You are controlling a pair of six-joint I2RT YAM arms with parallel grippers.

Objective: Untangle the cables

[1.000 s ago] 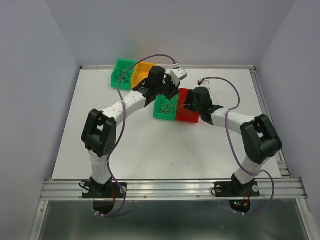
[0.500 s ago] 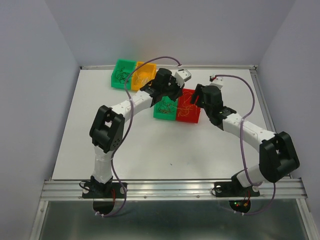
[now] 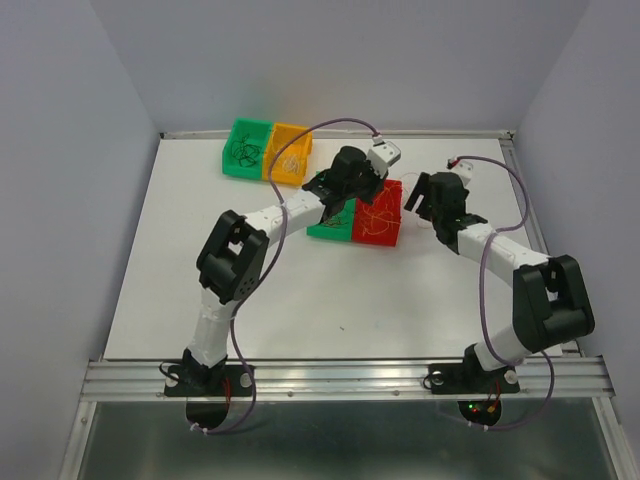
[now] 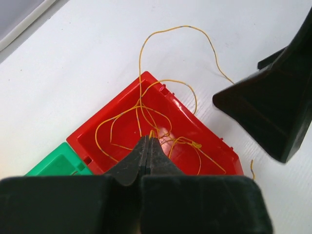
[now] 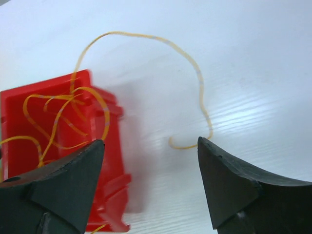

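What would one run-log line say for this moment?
left end effector: shut on yellow cable | right end effector: open, beside red bin

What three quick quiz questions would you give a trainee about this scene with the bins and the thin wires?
1. True or false: the fingers of the right tool stand apart with nothing held between them.
2. Multiple choice: the left tool is closed over a bin of which colour? A green, B red, C orange.
3. Fill in: a loop of the yellow cable runs out of that bin onto the ___.

Key
1. True.
2. B, the red bin.
3. The table.
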